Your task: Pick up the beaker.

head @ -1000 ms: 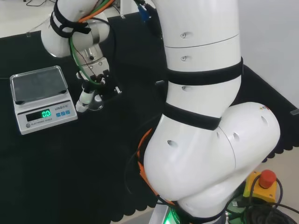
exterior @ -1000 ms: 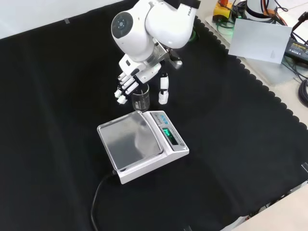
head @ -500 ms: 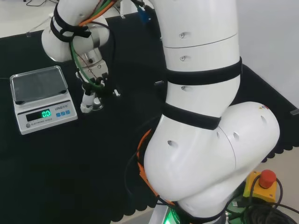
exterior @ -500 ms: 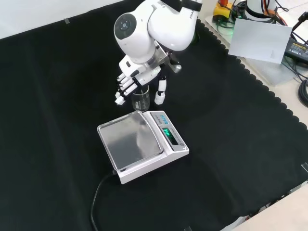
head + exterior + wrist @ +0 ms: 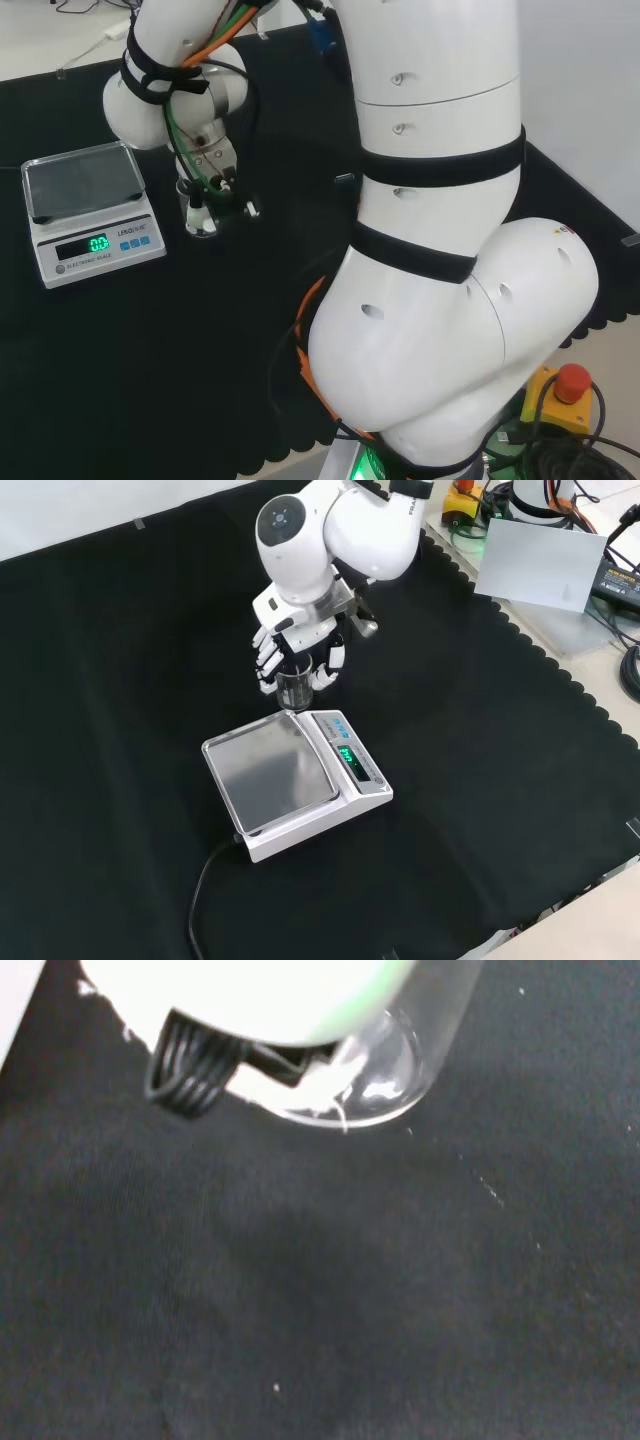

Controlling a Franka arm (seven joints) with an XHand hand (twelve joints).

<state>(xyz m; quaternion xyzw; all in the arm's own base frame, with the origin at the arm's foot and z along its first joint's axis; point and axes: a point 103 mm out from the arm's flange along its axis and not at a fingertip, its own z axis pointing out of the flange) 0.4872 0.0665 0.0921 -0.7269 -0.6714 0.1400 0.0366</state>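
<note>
Between my curled fingers: the beaker (image 5: 293, 686), upright.
My robot hand (image 5: 290, 652) wraps it; scale (image 5: 295, 778) at six o'clock, front view.

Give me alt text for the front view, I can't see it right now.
The hand has its fingers and thumb curled around a small clear beaker on the black cloth. A scale with a metal pan sits just in front of the beaker.

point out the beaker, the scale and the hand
beaker (image 5: 293, 688), front view, its clear wall
scale (image 5: 270, 772), front view, its steel pan
hand (image 5: 268, 658), front view, its fingers beside the beaker
</note>
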